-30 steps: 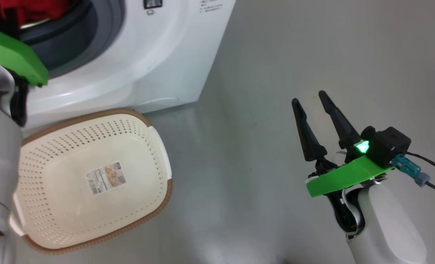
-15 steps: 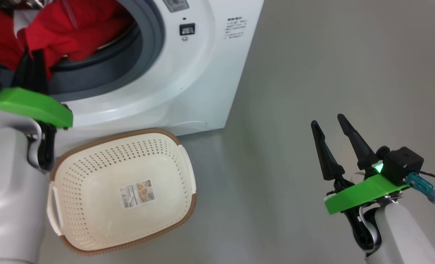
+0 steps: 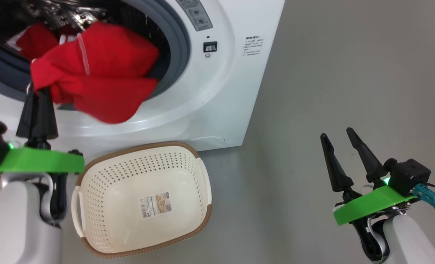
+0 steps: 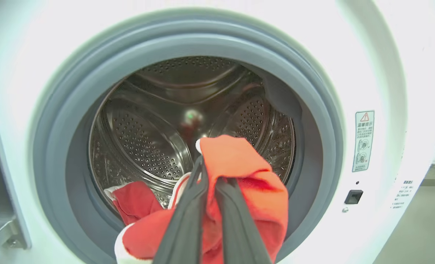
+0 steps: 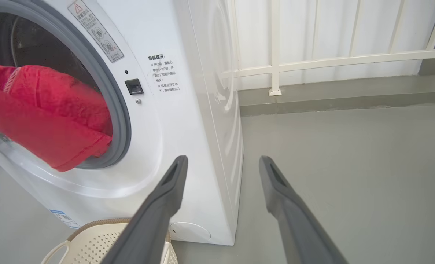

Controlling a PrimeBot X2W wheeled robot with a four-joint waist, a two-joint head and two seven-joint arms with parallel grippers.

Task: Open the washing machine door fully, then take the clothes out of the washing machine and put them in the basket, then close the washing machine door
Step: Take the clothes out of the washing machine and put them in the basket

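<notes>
Clothes [image 3: 96, 80], bright red with a thin white band, bulge out of the round mouth at the left of the scene, and part of the bundle hangs down over the white front of the washing machine [image 3: 221, 95]. The left gripper [image 3: 37, 96] reaches up from the near left, its jaws narrow and pinched on the bundle's left edge. Past them, another red piece [image 4: 136, 200] lies low in the steel drum [image 4: 147, 146], inside the grey gasket [image 4: 56, 146]. The basket [image 3: 129, 172] sits on the grey floor [image 3: 312, 73] just in front of the machine, below the hanging cloth, with a label sticker [image 3: 155, 205] on its bottom. Well to the right, the right gripper [image 3: 336, 132] hovers over the floor, jaws wide apart and holding nothing.
</notes>
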